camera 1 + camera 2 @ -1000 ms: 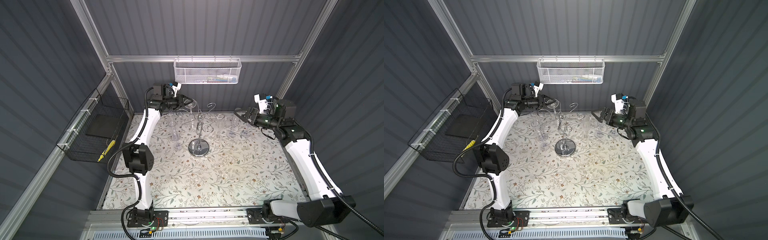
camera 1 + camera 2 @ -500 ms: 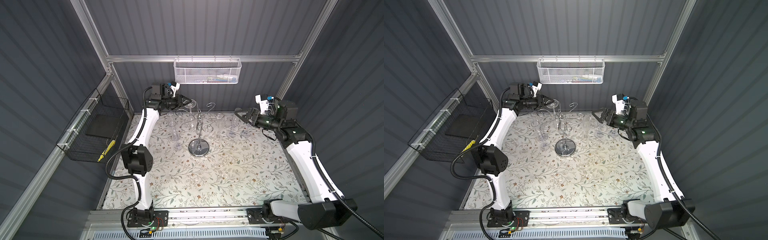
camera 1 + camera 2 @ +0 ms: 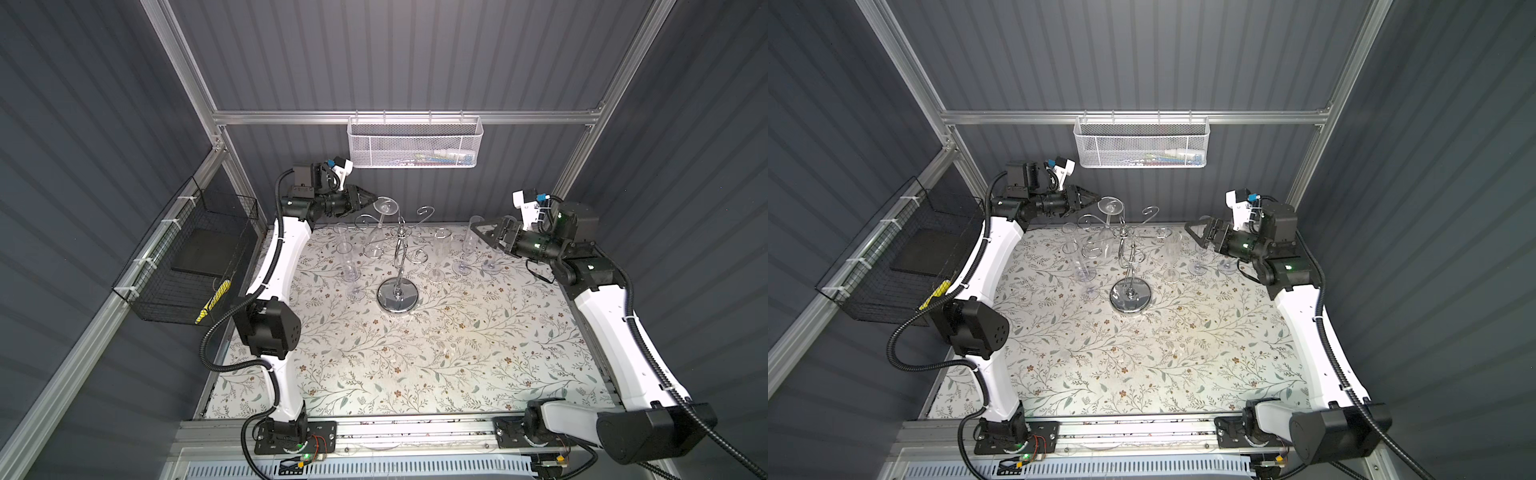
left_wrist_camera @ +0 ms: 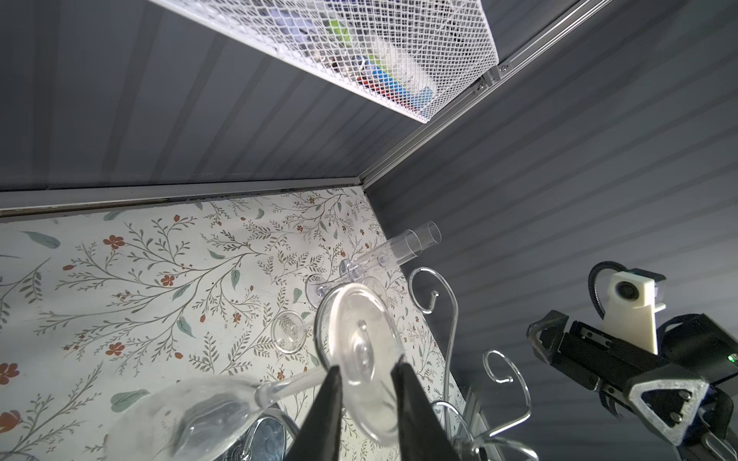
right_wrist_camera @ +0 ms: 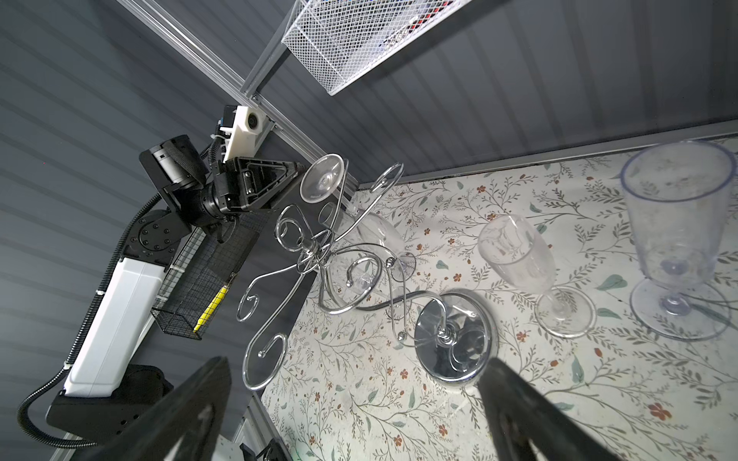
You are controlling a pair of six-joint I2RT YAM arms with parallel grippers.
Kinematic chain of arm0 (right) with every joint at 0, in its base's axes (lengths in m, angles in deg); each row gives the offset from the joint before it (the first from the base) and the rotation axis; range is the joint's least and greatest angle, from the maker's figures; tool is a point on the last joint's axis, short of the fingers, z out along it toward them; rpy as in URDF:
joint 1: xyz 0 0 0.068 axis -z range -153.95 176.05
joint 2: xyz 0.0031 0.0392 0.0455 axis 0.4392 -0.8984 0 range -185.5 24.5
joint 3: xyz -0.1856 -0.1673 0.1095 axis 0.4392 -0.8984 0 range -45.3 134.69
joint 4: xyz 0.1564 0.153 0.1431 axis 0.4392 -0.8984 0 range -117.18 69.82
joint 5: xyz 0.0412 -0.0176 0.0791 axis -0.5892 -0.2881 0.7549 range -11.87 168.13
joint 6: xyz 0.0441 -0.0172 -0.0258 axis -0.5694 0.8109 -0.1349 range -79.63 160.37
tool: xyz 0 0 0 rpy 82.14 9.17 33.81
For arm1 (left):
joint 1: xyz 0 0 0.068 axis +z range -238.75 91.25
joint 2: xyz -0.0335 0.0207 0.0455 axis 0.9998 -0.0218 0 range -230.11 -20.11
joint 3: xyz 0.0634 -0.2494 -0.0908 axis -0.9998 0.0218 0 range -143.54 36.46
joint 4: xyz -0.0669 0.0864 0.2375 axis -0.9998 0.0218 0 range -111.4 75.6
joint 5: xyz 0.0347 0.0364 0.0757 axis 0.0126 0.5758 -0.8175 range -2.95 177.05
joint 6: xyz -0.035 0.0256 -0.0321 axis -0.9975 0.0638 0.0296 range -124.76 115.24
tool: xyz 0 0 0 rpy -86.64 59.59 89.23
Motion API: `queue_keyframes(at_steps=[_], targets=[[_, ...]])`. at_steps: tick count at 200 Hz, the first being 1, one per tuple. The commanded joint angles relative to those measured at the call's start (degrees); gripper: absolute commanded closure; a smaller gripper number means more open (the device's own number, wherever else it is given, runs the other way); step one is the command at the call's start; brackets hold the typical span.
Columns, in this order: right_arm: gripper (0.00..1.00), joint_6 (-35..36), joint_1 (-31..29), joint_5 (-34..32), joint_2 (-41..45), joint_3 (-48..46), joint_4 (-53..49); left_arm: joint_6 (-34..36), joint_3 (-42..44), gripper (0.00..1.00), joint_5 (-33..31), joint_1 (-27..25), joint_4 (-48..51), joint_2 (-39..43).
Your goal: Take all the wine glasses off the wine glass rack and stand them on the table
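The chrome wine glass rack (image 3: 397,297) (image 3: 1130,297) (image 5: 451,335) stands mid-back on the flowered table. A clear wine glass (image 3: 384,205) (image 3: 1111,205) (image 5: 321,179) hangs upside down and tilted on a rear left arm, round foot on top. My left gripper (image 3: 372,199) (image 3: 1096,195) (image 4: 365,365) reaches in from the left. Its two dark fingers are narrowed onto the foot (image 4: 359,339), one on the stem side, one on the flat side. My right gripper (image 3: 478,232) (image 3: 1192,232) (image 5: 357,361) hovers wide open to the right of the rack, holding nothing.
Several other clear glasses stand on the table: tall ones left of the rack (image 3: 347,257), stemmed ones to its right (image 3: 440,253) (image 5: 675,223). A white mesh basket (image 3: 415,145) hangs on the back wall, a black wire basket (image 3: 187,257) on the left wall.
The left jaws have narrowed a little on the glass foot and the left gripper has risen slightly. The right arm and the rack stay as they were.
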Motion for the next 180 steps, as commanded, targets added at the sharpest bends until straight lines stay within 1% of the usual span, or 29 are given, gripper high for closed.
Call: queue_keyframes(at_steps=[1, 40, 97, 180], targets=[[0.01, -0.25, 0.4, 0.23, 1.06, -0.43, 0.47, 2.23, 0.44, 0.72, 1.08, 0.17, 2.5, 0.7], [0.01, -0.38, 0.35, 0.08, 1.23, -0.59, 0.46, 3.45, 0.12, 0.7, -0.53, 0.15, 4.57, -0.12], [0.01, -0.35, 0.44, -0.16, 1.29, -0.82, 0.47, 3.96, -0.73, 0.62, -2.83, 0.17, 5.29, -0.66], [0.01, -0.55, 0.57, -0.08, 1.16, -1.1, 0.8, 2.17, -1.19, 0.62, 0.38, 0.16, 3.41, -2.98]])
